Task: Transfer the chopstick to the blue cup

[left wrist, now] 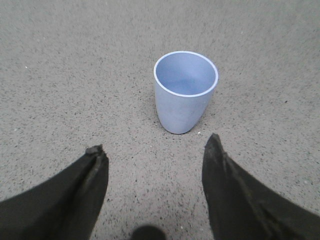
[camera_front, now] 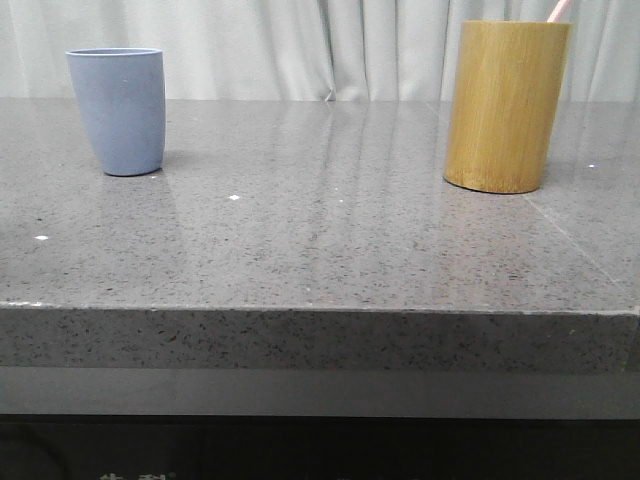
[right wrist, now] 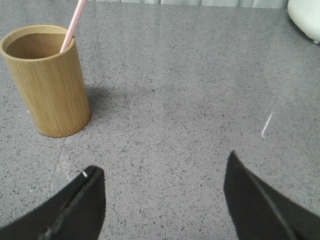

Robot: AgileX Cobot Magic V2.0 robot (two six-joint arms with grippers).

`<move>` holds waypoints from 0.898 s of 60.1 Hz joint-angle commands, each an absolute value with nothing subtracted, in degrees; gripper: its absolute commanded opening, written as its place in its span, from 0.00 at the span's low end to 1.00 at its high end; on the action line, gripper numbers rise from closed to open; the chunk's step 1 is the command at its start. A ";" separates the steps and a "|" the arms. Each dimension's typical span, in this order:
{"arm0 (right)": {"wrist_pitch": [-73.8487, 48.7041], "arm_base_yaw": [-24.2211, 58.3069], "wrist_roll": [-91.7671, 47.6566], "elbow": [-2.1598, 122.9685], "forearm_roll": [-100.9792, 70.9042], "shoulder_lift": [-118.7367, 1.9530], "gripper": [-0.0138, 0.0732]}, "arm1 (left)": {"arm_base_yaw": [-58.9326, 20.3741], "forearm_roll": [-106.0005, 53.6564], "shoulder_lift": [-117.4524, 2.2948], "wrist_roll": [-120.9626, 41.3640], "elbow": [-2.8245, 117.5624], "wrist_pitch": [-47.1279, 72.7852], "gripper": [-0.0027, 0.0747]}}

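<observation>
The chopstick [right wrist: 73, 26] is standing in the bamboo holder [right wrist: 47, 82], leaning on its rim, ahead of the right tool [right wrist: 162, 187] and off to one side. That tool is hanging over bare tabletop [right wrist: 190, 90] with its fingers spread, gripping nothing. The left tool [left wrist: 155, 165] is likewise spread and empty, with the cup [left wrist: 184, 92] sitting upright just ahead of it. Nothing is lifted yet. The stick is slim and tilted, so a pinch could be slipping off it, or the fingers could be knocking the holder over. Later, a poorly aimed drop could be tipping the light cup.
</observation>
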State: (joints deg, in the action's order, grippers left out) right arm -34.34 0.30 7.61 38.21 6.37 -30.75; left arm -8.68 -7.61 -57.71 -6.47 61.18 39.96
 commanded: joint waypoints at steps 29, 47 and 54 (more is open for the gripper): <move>-28.87 0.27 7.29 40.08 6.65 -31.30 0.75 | -9.04 -8.00 -87.22 -6.61 91.14 50.78 0.56; -28.87 0.27 7.29 40.08 6.65 -31.30 0.75 | -10.21 -8.87 -98.59 -6.61 100.39 52.90 0.56; -28.77 0.27 7.29 40.08 6.65 -31.30 0.75 | -10.59 -8.87 -101.93 -6.61 102.78 52.76 0.56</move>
